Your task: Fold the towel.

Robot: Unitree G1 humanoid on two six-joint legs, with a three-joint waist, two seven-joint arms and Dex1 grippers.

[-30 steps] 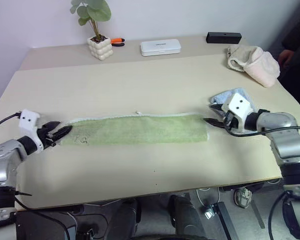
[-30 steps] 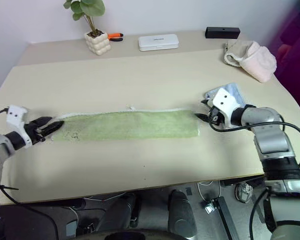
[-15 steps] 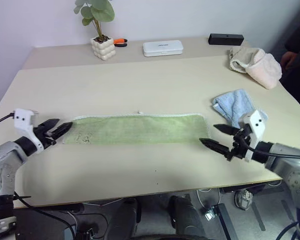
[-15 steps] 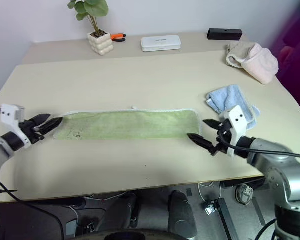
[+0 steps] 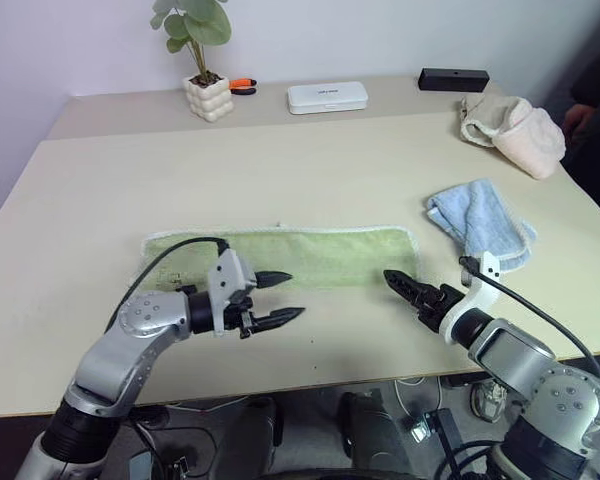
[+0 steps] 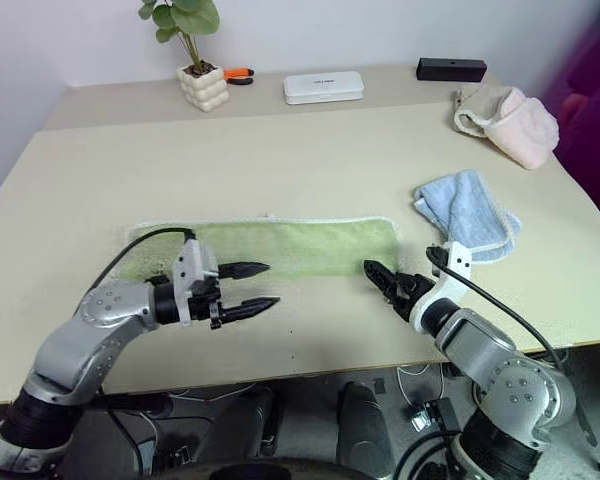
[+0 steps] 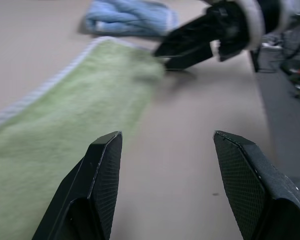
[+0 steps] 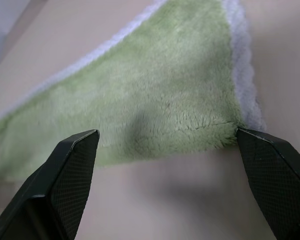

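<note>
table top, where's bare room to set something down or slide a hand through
The widest bare patch on the table lies between the green towel and the back row: plant pot, white case, black box. The front edge is crowded by both grippers, left and right; the blue cloth and pink towel fill the right side.

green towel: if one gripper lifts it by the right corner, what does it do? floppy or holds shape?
Probably floppy: the towel lies flat as a long, thin strip on the table, so the rest would likely drape and drag. Its fluffy terry pile should give the fingers decent friction, not slippery. Likely light for its size; pushing it would probably bunch it rather than slide it whole.
</note>
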